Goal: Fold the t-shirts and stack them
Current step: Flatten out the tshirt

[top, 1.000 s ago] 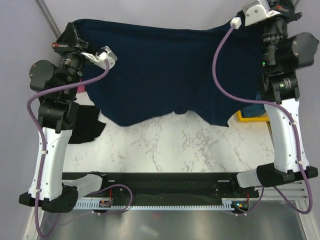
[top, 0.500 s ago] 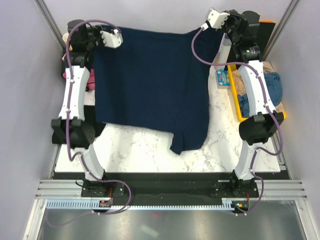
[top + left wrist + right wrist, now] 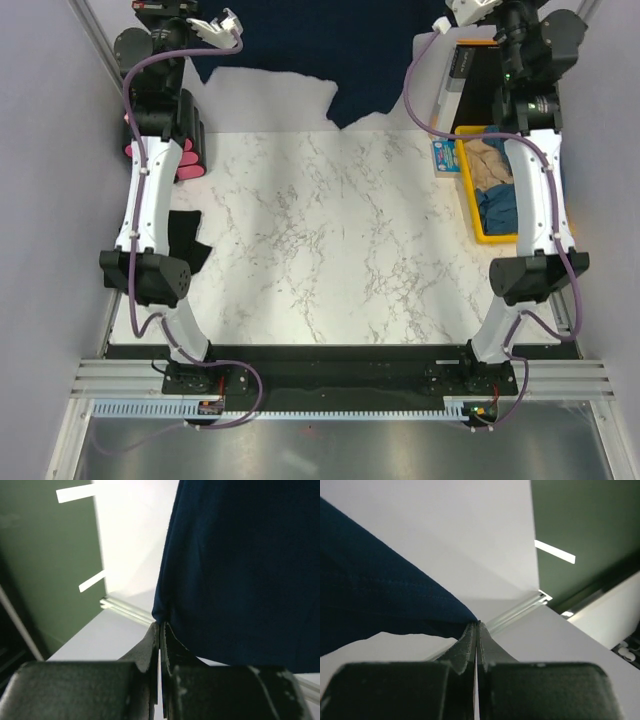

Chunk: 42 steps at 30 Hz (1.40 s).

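A large dark navy t-shirt [image 3: 330, 45] is held stretched between both grippers at the far end of the table, and only its ragged lower edge shows at the top of the top view. My left gripper [image 3: 160, 626] is shut on one corner of the navy cloth [image 3: 240, 570], which hangs to its right. Another corner is pinched by my shut right gripper [image 3: 477, 624], with the cloth [image 3: 375, 590] running off to its left. Both arms are stretched far forward. Beige [image 3: 488, 160] and medium-blue [image 3: 500, 208] t-shirts lie in the tray.
A yellow tray [image 3: 468, 205] stands at the right edge, and a black orange-edged folder [image 3: 478, 75] lies behind it. A small blue card [image 3: 445, 155] lies beside the tray. Black cloth [image 3: 185, 240] lies at the left edge, with pink items [image 3: 190, 165] behind it. The white marble table [image 3: 330, 240] lies between the arms.
Both arms have swung out to the far edge, carrying the navy t-shirt away from the middle of the table. It covered most of the table before and now only its lower edge shows.
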### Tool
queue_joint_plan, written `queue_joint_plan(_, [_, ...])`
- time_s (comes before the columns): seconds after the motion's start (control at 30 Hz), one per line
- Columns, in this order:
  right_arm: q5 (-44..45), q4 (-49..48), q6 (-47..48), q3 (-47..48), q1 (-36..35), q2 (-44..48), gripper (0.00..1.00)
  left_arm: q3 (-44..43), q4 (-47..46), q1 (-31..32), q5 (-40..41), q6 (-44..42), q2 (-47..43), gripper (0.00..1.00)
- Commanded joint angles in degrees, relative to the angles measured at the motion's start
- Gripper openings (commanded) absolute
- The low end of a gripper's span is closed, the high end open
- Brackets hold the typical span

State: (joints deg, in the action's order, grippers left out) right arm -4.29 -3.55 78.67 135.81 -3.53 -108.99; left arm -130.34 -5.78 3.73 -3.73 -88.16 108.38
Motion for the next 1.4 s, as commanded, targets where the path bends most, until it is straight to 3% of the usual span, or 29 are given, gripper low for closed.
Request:
queue_joint_plan(0.0, [-0.1, -4.5, 1.2, -9.7, 0.5, 9.3, 0.0, 11.5, -13.2, 0.0, 3.2, 1.3, -10.4, 0.02])
queue_joint_plan(0.13, [-1.1, -2.2, 1.0, -27.6, 0.5, 19.0, 0.0, 29.3, -14.7, 0.1, 3.6, 2.9, -16.6, 0.02])
queue_joint_plan(0.17, [-2.0, -0.4, 0.9, -33.6, 0.5, 20.6, 0.0, 38.1, -15.0, 0.1, 2.9, 3.5, -18.0, 0.02])
queue_joint_plan(0.3, [-4.1, 11.0, -0.4, -49.6, -0.2, 28.3, 0.0, 58.9, -14.9, 0.7, 0.0, 3.7, -25.0, 0.02])
queue_joint_plan(0.43, [-6.8, 19.0, -0.3, -68.7, -1.1, 37.6, 0.0, 79.5, -8.3, 1.9, -4.3, 5.3, -30.8, 0.02])
queue_joint_plan(0.53, [-8.8, 28.0, -1.1, -74.5, -2.2, 41.6, 0.0, 90.1, -4.1, 4.1, -6.6, 3.9, -36.5, 0.02])
queue_joint_plan(0.67, [-11.3, 45.5, 3.6, -77.7, -2.5, 44.5, 0.0, 97.4, 9.8, 5.2, -10.9, 2.4, -44.8, 0.02])
queue_joint_plan(0.87, [-9.7, 68.3, 13.0, -80.3, -2.4, 45.4, 0.0, 99.9, 30.3, 5.2, -13.7, -0.5, -55.2, 0.02])
queue_joint_plan(1.37, [-6.9, 84.2, 19.7, -84.4, -2.4, 50.3, 0.0, 98.3, 62.6, 5.2, -11.5, -11.9, -57.4, 0.02])
